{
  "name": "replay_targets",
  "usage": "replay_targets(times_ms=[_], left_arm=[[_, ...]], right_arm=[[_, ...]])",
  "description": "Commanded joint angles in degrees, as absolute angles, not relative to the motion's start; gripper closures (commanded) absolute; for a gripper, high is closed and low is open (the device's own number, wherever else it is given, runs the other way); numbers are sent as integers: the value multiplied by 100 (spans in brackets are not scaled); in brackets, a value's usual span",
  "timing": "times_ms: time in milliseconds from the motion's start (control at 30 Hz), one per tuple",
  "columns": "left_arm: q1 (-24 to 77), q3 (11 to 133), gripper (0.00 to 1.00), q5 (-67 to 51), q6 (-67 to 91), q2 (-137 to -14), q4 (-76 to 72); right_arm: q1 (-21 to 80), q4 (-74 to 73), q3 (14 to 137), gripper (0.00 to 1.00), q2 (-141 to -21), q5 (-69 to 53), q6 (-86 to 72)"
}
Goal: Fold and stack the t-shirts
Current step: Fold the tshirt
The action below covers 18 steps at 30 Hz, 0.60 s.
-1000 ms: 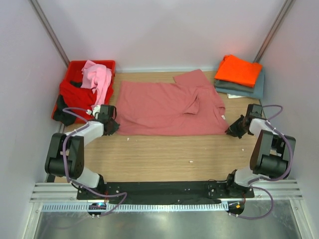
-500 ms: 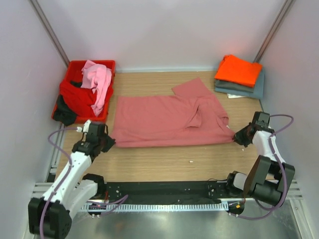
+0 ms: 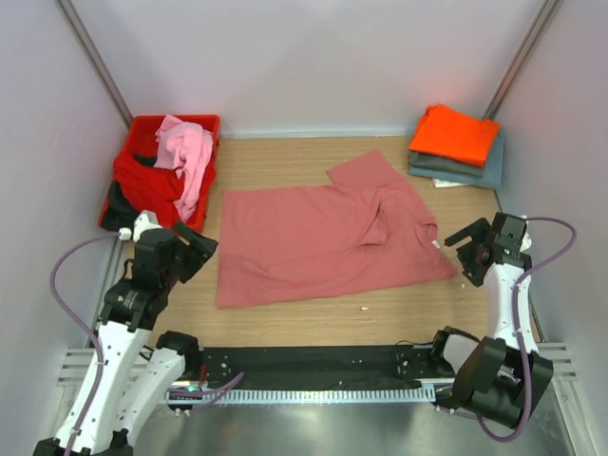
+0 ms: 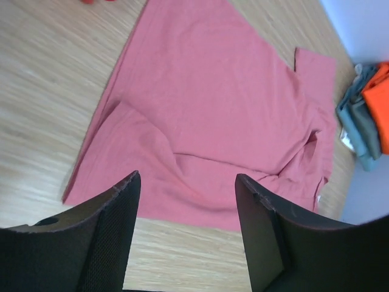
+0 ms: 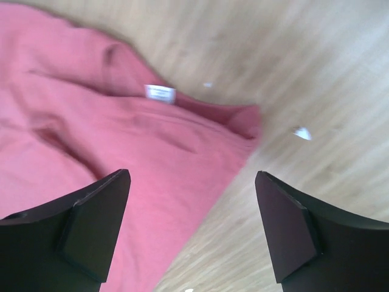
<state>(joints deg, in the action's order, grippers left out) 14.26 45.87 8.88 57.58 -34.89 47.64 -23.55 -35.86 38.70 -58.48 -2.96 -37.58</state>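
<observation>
Dusty salmon-pink cloth t-shirt [image 3: 323, 233]: spread flat on the wooden table [image 3: 313, 309], one sleeve folded over near the collar end, white label [image 5: 160, 92] showing at that edge.
Left gripper [image 3: 198, 252]: just beside the shirt's left edge, jaws wide, holding nothing.
Right gripper [image 3: 464, 255]: just off the shirt's right edge, jaws wide, holding nothing.
Red plastic crate [image 3: 176, 119]: beyond the shirt's far-left corner; holds light pink shirt [image 3: 190, 152], red shirt [image 3: 142, 185] and dark shirt [image 3: 119, 214].
Folded orange shirt [image 3: 454, 133] on folded grey-blue shirt [image 3: 465, 169]: beyond the shirt's far-right corner.
</observation>
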Motion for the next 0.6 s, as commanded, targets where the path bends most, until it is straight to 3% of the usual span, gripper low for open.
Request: replay_targets(times_ms=[0, 67, 267, 433, 567], left_arm=[[1441, 4413, 36, 294, 5045, -4278, 3852], [1476, 4298, 44, 54, 4940, -5013, 3291], [2099, 4263, 49, 79, 4430, -6581, 2436], [2329, 4350, 53, 97, 4272, -7444, 2618], [2486, 4570, 50, 499, 4209, -7015, 3442]], right_arm=[[-2216, -2999, 4166, 11, -5432, -1254, -3613], [-1471, -2892, 4376, 15, -5527, -1206, -3533], [357, -2603, 4808, 30, -6590, -739, -3726], [799, -2110, 4860, 35, -7582, -651, -3832], [949, -1847, 4974, 37, -8208, -607, -3832]])
